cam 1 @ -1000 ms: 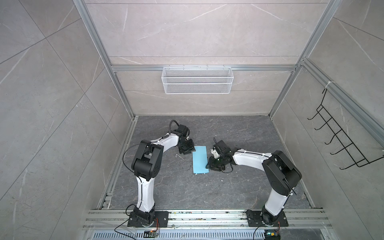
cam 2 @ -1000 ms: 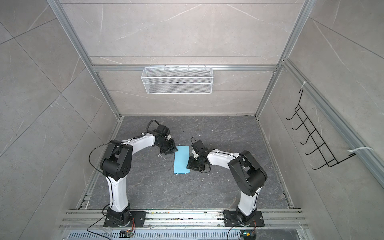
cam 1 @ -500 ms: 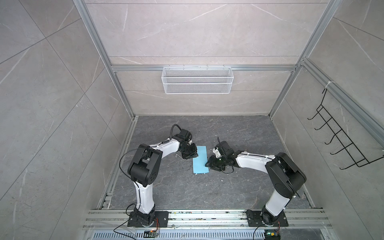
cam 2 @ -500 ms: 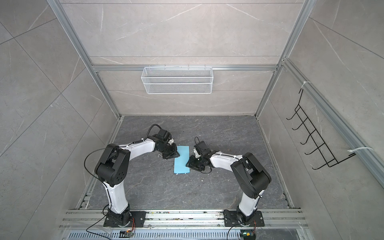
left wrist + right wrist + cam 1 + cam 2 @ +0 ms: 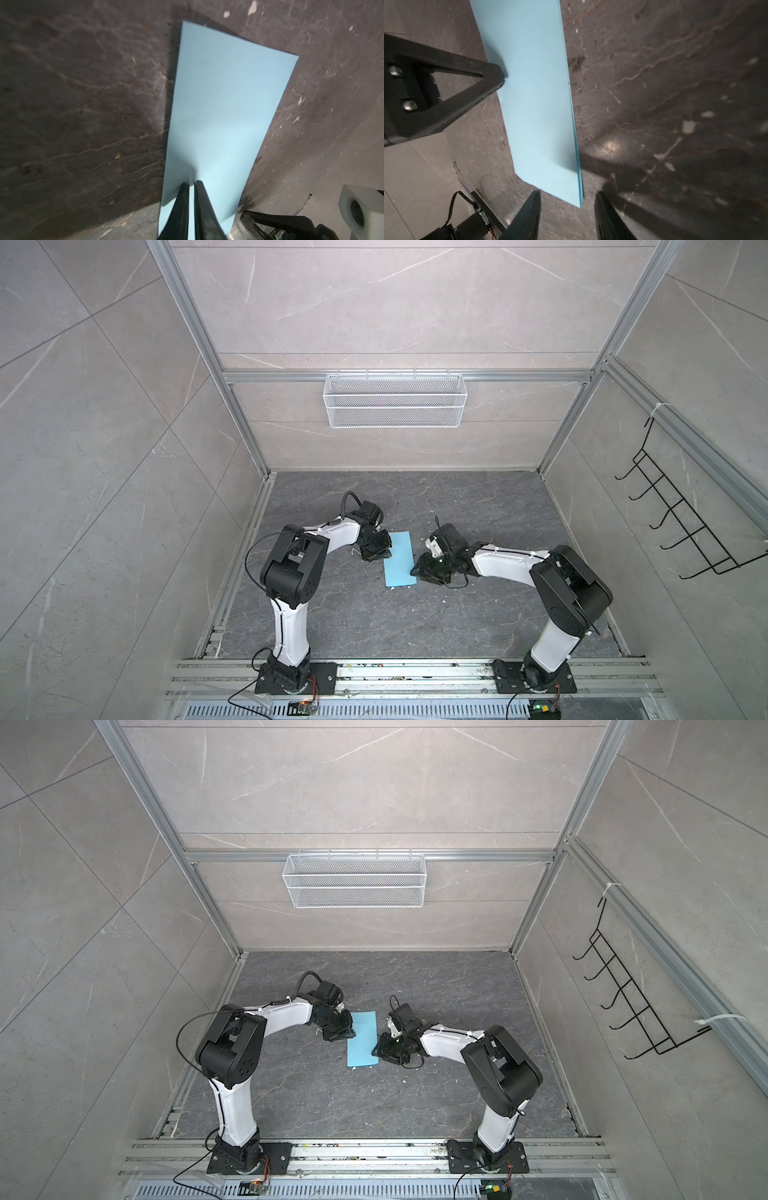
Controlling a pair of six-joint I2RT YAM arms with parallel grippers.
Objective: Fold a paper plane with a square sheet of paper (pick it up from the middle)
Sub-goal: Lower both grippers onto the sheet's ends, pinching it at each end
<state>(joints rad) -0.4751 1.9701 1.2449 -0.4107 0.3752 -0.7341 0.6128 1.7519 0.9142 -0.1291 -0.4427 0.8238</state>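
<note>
On the floor (image 5: 415,626), the square sheet of paper (image 5: 400,558) (a strip lying front-to-back) is pinched at its left edge by the left gripper (image 5: 191,183), the right gripper (image 5: 568,207) spread beside it.

The square sheet of paper (image 5: 400,559), folded to a narrow rectangle, lies on the dark worktop (image 5: 415,626). The left pincer (image 5: 385,558) is at its left edge and the right pincer (image 5: 414,572) at its right edge.
</note>
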